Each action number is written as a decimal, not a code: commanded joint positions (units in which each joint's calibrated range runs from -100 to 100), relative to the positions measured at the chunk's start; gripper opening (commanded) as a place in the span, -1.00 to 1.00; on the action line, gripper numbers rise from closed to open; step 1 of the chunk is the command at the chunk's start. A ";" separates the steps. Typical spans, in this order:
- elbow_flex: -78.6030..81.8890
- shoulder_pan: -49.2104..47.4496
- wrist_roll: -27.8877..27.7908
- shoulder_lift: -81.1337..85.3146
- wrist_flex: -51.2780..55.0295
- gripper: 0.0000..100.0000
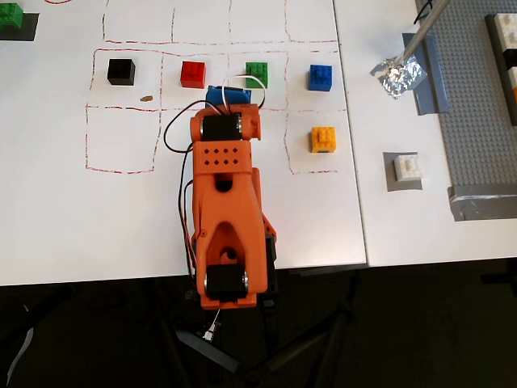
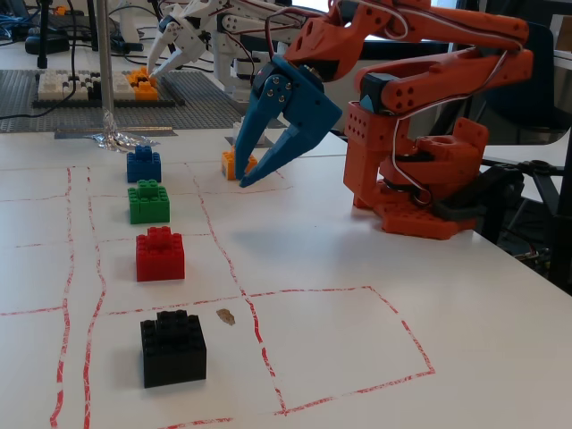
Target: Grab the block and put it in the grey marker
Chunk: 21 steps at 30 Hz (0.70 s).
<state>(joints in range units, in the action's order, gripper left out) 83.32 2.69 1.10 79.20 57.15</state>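
Block (image 1: 408,167), white and studded, sitting on the grey marker (image 1: 389,183) at the right of the overhead view, well apart from the arm; not discernible in the fixed view.

Gripper (image 2: 244,165), blue, hanging in the air at upper centre of the fixed view, fingers spread apart with nothing between them, tips pointing down toward the table. Passing in front of the yellow-orange brick (image 2: 230,164) in that view, though touching or not cannot be told. Showing in the overhead view only as a blue patch (image 1: 226,96) above the orange arm (image 1: 227,210), just beside the green brick (image 1: 257,74).

Lying in a row along the upper part of the overhead view, left to right: black brick (image 1: 121,72), red brick (image 1: 193,74), green brick, blue brick (image 1: 321,78), each within red dashed grid lines (image 1: 121,171) drawn on the white table (image 1: 48,210). Resting below the blue brick, the yellow-orange brick (image 1: 323,139).

Sitting at the upper right of the overhead view, crumpled silver foil (image 1: 397,75) at the foot of a metal rod (image 1: 424,28). Filling the far right edge, a grey studded baseplate (image 1: 481,121). Standing at the upper left corner, another green brick (image 1: 11,19) on a dark patch.

Appearing at the top of the fixed view, behind the orange arm, a white arm (image 2: 192,31).
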 commanded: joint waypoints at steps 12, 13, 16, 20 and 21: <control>12.42 -3.00 -0.93 14.51 -8.91 -1.00; 13.15 -3.18 -0.98 15.03 -9.24 -1.00; 14.87 -3.27 -0.98 16.40 -9.89 -1.00; 16.41 -3.27 -0.93 17.70 -9.73 -1.00; 16.41 -3.27 -0.83 17.78 -9.73 -1.00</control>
<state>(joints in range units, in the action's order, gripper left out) 98.92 0.00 0.46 95.53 49.60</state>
